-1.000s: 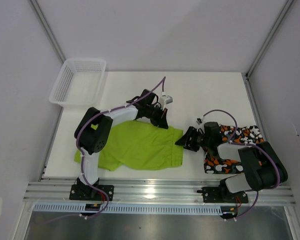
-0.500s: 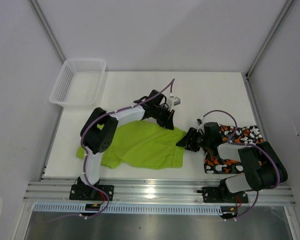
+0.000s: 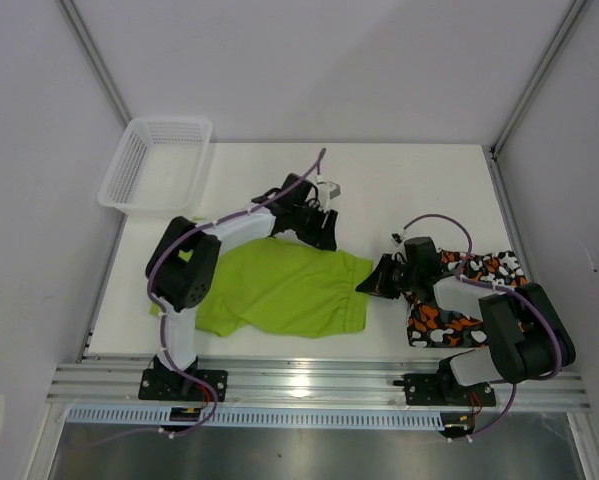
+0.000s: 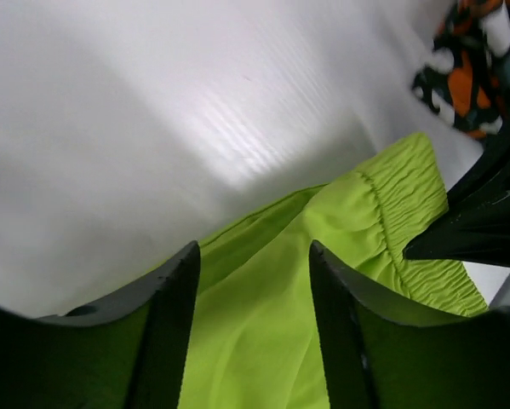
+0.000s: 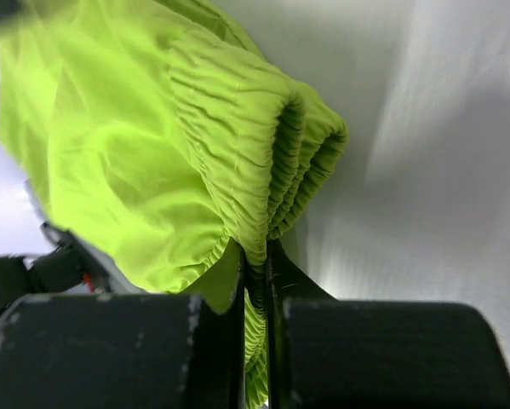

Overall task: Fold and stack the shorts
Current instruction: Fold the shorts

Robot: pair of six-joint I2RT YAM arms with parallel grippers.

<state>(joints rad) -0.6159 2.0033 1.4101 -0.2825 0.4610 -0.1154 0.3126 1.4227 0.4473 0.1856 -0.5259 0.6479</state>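
Since a second ago the right jaws have snapped shut and the left jaws have let go and spread, with the left arm drawn back a little toward the upper left. From my seat, the right jaws now pinch the gathered elastic waistband [image 5: 237, 136] of the lime green shorts [image 3: 279, 292], the fold squeezed flat between the two fingers [image 5: 110, 358] at the bottom of the right wrist view. The left jaws stand partly open with nothing in them, their fingers [image 4: 171, 324] on either side of green cloth lying below; I cannot tell whether the tips touch it. Overhead, the left jaws sit at the upper edge of the green pair, just above frame centre, and the right jaws at its right end. That pair lies spread on the white tabletop [image 3: 409, 190], left of centre. Camouflage shorts [image 3: 441, 328] lie flat at lower right under the right arm, apart from the green ones. A white mesh basket [image 3: 159, 165] sits at upper left.
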